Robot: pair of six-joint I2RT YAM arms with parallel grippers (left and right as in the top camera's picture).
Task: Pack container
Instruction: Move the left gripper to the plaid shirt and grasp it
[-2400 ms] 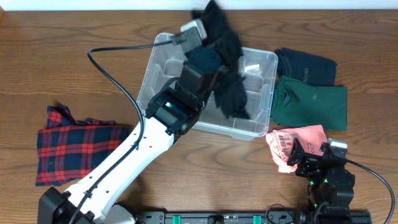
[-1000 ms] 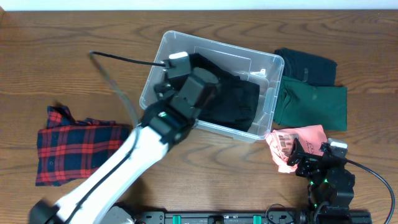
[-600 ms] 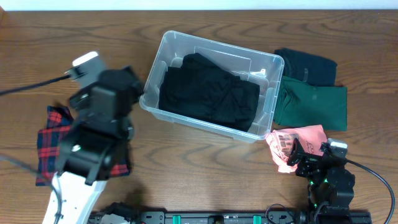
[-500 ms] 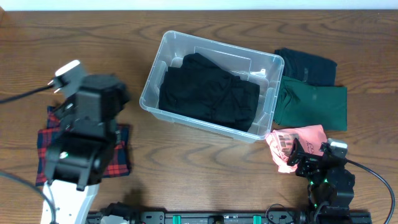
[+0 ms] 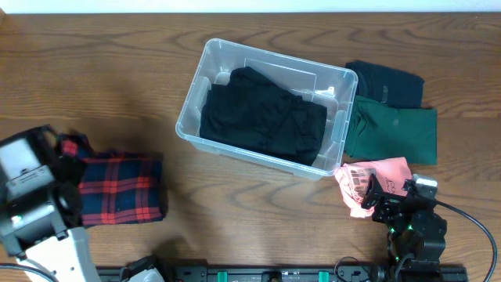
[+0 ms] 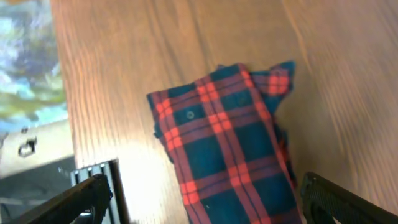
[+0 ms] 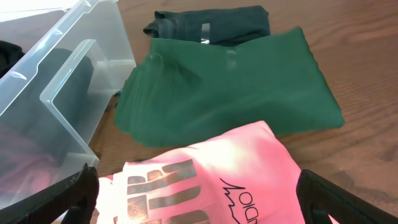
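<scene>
Container (image 5: 189,116), centre-far, holds a black garment (image 5: 262,117). Left gripper (image 6: 217,199) hangs wide open above the plaid shirt (image 5: 117,188) at near left, probably the next item. Right gripper (image 7: 199,193) rests open over the pink shirt (image 7: 205,180).

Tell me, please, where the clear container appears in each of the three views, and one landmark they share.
Overhead: the container, upper middle, black clothing inside.
Left wrist: not in it.
Right wrist: left edge, only one end of the container shows.
Shared landmark: the green garment, beside the container in overhead and right wrist views.
</scene>
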